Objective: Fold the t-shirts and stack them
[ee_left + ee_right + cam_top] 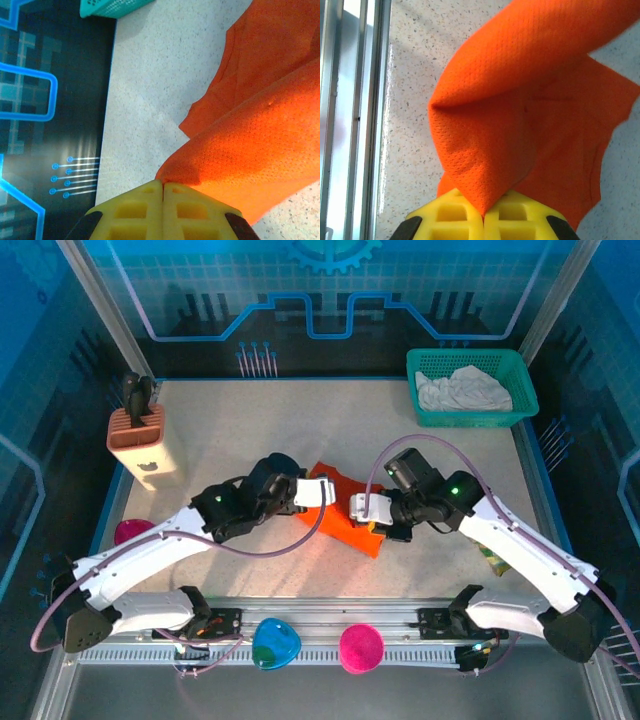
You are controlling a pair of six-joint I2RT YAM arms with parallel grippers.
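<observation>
From above, the orange t-shirt (347, 527) is held up over the middle of the pale speckled surface (300, 420), between the two arms. The left gripper (325, 492) meets its left edge and the right gripper (362, 508) its right edge. The off-white t-shirt (462, 390) sits crumpled inside the teal basket (425, 365) at the far right corner, well apart from the orange one. A tan slotted block (140, 440) stands at the far left. A pink bowl (360, 648) and a blue heart-shaped dish (275, 642) rest on the near rail.

At the left wrist, the yellow jaws are pressed together, and a fold of the orange t-shirt (260, 150) runs down to their tips. A corner of the basket (110, 7) shows at the top.

At the right wrist, the yellow jaws pinch a peaked fold of the orange t-shirt (530, 100), which lifts off the surface (410, 100) there. Its perforated weave is plain to see.
</observation>
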